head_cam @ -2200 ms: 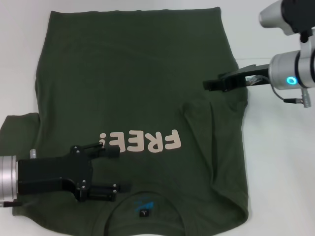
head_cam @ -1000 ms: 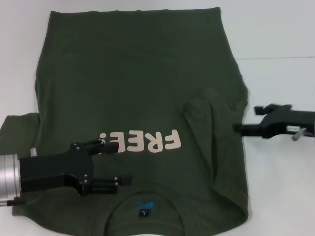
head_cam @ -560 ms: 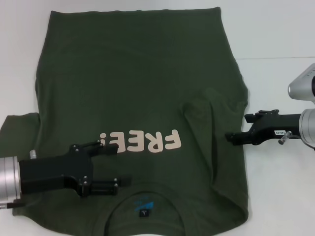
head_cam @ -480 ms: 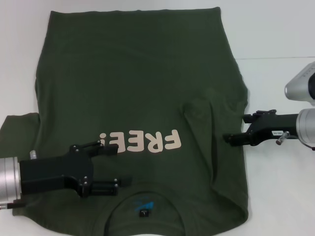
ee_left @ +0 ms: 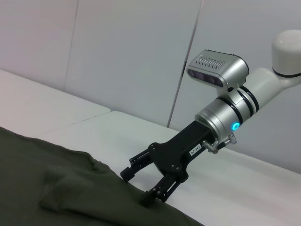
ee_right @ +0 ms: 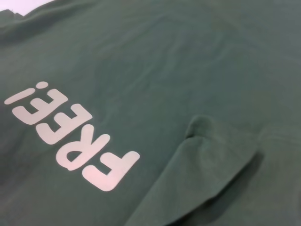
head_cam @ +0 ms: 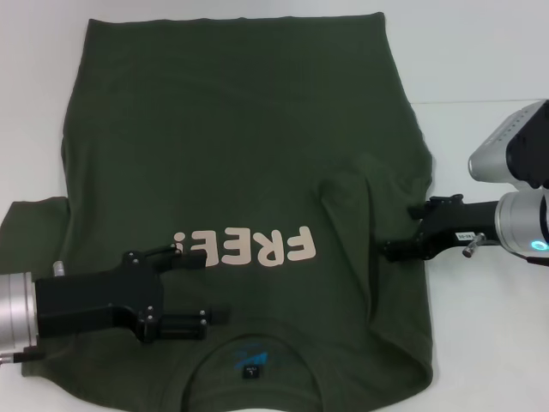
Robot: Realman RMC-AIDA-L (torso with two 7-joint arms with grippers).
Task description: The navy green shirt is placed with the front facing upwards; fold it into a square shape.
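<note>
The navy green shirt (head_cam: 223, 112) lies front up on the white table, its pale "FREE!" lettering (head_cam: 244, 247) toward me and its neck label (head_cam: 249, 365) at the near edge. The right-hand sleeve (head_cam: 369, 197) is folded in over the body. My left gripper (head_cam: 202, 287) hovers open over the near left chest, nothing between its fingers. At the shirt's right edge my right gripper (head_cam: 399, 232) is open, its tip beside the folded sleeve. The left wrist view shows that right gripper (ee_left: 136, 188) with its lower finger touching the shirt (ee_left: 28, 179). The right wrist view shows only the shirt (ee_right: 188, 56) and the lettering (ee_right: 70, 136).
Bare white table (head_cam: 480, 343) runs along the shirt's right side and behind it. The left sleeve (head_cam: 30, 223) sticks out flat at the near left. A pale wall (ee_left: 117, 56) stands beyond the table.
My right gripper came down from the far right and moved left to the shirt's right edge by the folded sleeve. The left gripper and the shirt have stayed in place.
</note>
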